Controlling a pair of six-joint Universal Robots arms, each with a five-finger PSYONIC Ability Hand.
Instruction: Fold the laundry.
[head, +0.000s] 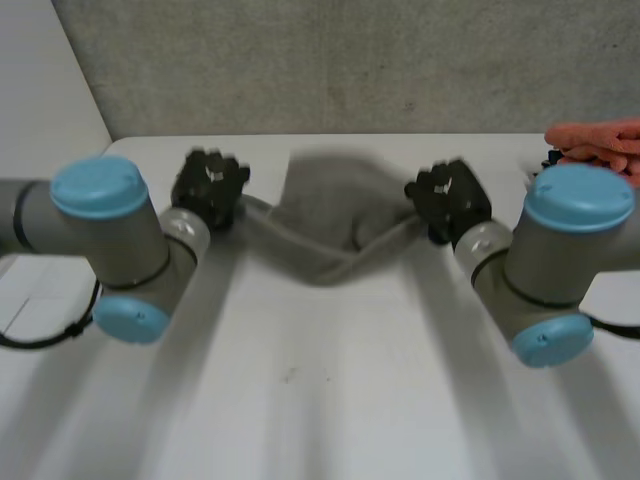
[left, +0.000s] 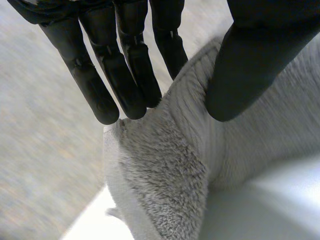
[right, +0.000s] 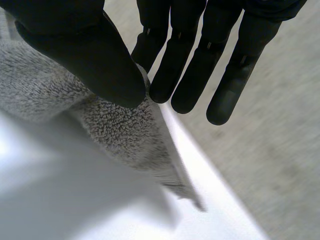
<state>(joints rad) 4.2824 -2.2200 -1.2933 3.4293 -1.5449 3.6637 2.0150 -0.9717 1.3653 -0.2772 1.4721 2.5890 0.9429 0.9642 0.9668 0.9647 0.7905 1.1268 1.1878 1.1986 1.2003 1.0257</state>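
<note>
Towel (head: 325, 225), grey and fluffy, sags over the far part of the table (head: 320, 400) between the left hand (head: 208, 190) and right hand (head: 450, 198), each pinching one end between thumb and straight fingers; judging by this, no fold is made yet.

Bright diffuse light w/ soft shadow under towel (right: 115, 130) on table (right: 75, 210).
</note>
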